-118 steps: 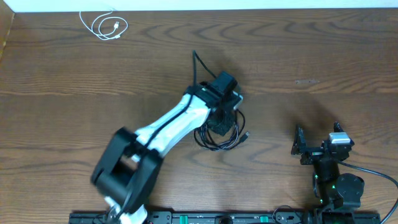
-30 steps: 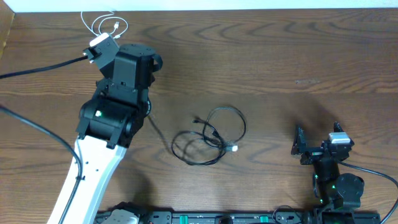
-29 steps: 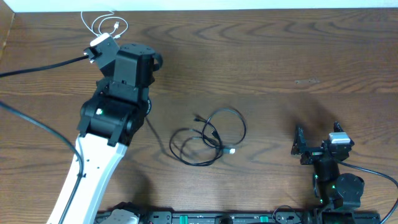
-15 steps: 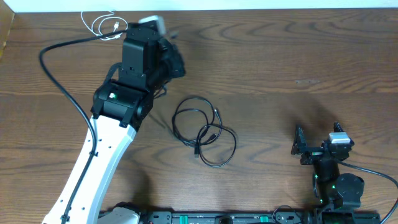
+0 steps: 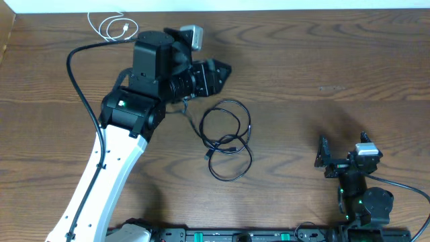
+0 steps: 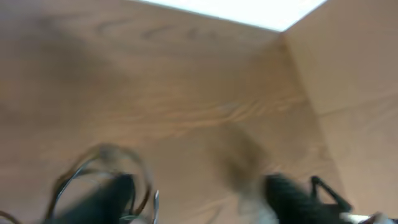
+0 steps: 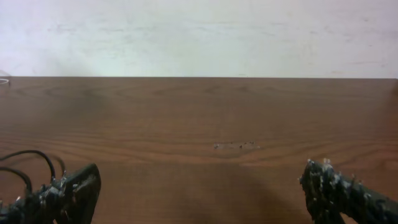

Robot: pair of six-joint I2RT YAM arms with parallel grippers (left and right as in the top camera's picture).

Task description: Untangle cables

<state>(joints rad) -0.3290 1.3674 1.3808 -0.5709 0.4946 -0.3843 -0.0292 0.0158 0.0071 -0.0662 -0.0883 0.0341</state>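
Two black cables lie in overlapping loops at the table's middle; one strand runs up-left under my left arm. In the blurred left wrist view their loops show beside the left finger. The white cable is coiled alone at the far left corner. My left gripper hovers high above the table, up-left of the black loops, pointing right, its jaws wide apart with nothing between them. My right gripper rests open at the near right, well apart from the cables.
A thick black cord arcs from the left arm out over the left part of the table. The white wall edge borders the far side. The right wrist view catches black cable loops at its left margin.
My left arm rose high from over the cables at the middle and its jaws went from shut to apart. The black loops shifted right and changed shape. The right arm stayed still.
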